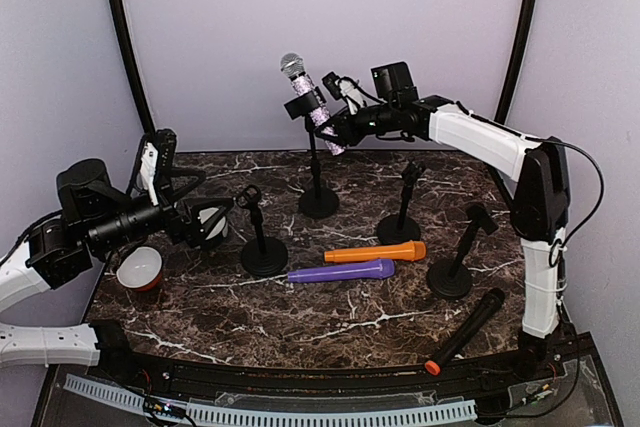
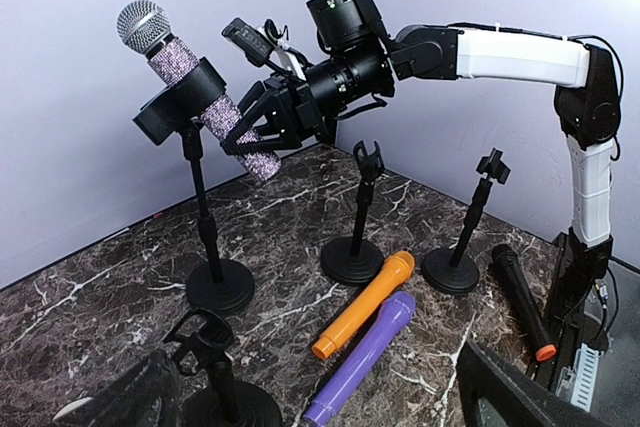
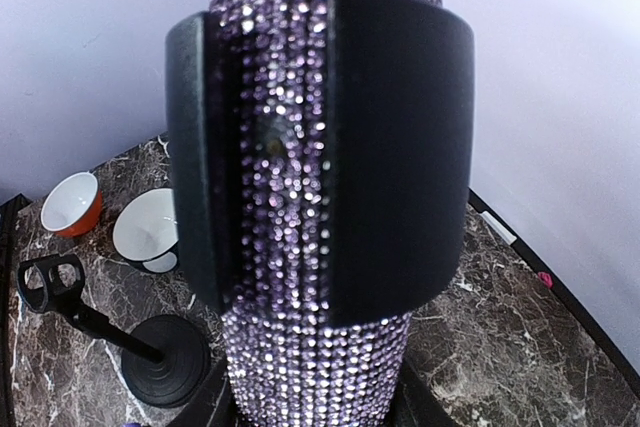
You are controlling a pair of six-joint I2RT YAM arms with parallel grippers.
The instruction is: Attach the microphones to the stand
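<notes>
The glittery lilac microphone [image 1: 308,102] with a silver mesh head sits tilted in the black clip [image 2: 183,103] of the back stand [image 1: 318,197]. My right gripper [image 1: 335,133] is shut on its lower end; in the right wrist view the microphone [image 3: 300,197] fills the frame. The orange microphone [image 1: 375,252] and the purple microphone [image 1: 340,271] lie side by side mid-table. The black microphone with an orange end [image 1: 465,330] lies at the front right. My left gripper [image 1: 205,222] is open and empty at the left, its fingers [image 2: 115,402] wide apart.
Three empty clip stands: centre left [image 1: 263,252], centre right [image 1: 400,225], right [image 1: 452,275]. A white bowl [image 1: 213,224] sits just behind my left gripper, and a red-and-white bowl [image 1: 140,269] is at the left edge. Walls enclose the table.
</notes>
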